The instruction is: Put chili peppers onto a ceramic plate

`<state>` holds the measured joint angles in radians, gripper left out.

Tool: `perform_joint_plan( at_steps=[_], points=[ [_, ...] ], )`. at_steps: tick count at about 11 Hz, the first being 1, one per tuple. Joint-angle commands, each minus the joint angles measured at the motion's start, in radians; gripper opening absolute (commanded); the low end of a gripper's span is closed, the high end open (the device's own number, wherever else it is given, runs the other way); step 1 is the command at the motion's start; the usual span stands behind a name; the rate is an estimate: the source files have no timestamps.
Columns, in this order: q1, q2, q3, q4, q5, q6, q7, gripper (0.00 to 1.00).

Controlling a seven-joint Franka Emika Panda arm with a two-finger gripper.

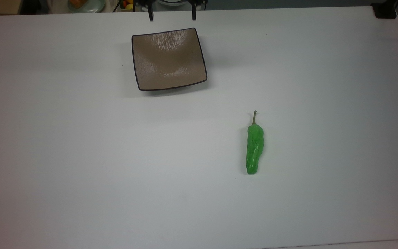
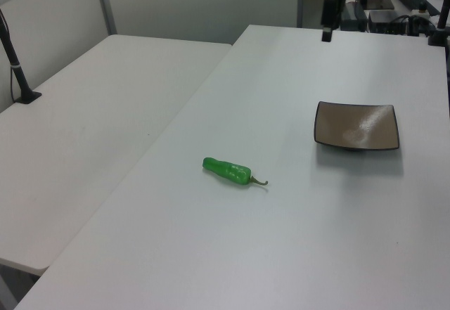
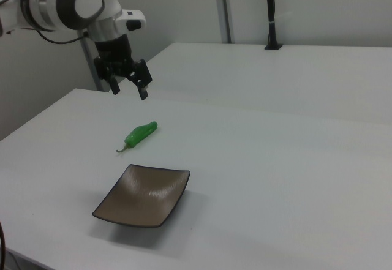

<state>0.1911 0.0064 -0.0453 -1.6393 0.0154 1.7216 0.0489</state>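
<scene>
I'm hovering my claw (image 3: 129, 89), fingers spread apart and gripping nothing, above the tabletop (image 1: 81, 166) edge at the top view's top, just beyond the ceramic plate (image 1: 169, 58), with bare surface lying wide between me and the chili pepper (image 1: 254, 148) resting flat, well apart from both.

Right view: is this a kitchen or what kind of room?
Probably a robot lab, not a kitchen. A robot arm with an open gripper hangs over plain white tables, and the one pepper and plate look set out for a test.
</scene>
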Motion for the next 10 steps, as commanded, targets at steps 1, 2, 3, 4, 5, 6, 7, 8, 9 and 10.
perform_joint_plan(
  at_steps=[1,2,3,4,5,6,7,8,9,10],
  points=[
    [0.008,0.076,-0.001,0.06,0.006,0.067,-0.004,1.0],
    [0.011,0.116,0.001,0.091,0.006,0.066,0.011,1.0],
    [0.013,0.16,0.002,0.134,0.005,0.073,0.067,1.0],
    [0.04,0.222,0.004,0.2,0.0,0.07,0.115,1.0],
    [0.065,0.283,0.002,0.263,-0.002,0.067,0.156,1.0],
    [0.086,0.337,0.001,0.313,-0.003,0.075,0.199,1.0],
    [0.108,0.386,0.001,0.355,-0.011,0.082,0.23,1.0],
    [0.132,0.424,0.001,0.366,-0.011,0.128,0.261,1.0],
    [0.158,0.464,-0.001,0.366,-0.017,0.186,0.313,1.0],
    [0.178,0.498,-0.001,0.366,-0.034,0.226,0.353,1.0]
  ],
)
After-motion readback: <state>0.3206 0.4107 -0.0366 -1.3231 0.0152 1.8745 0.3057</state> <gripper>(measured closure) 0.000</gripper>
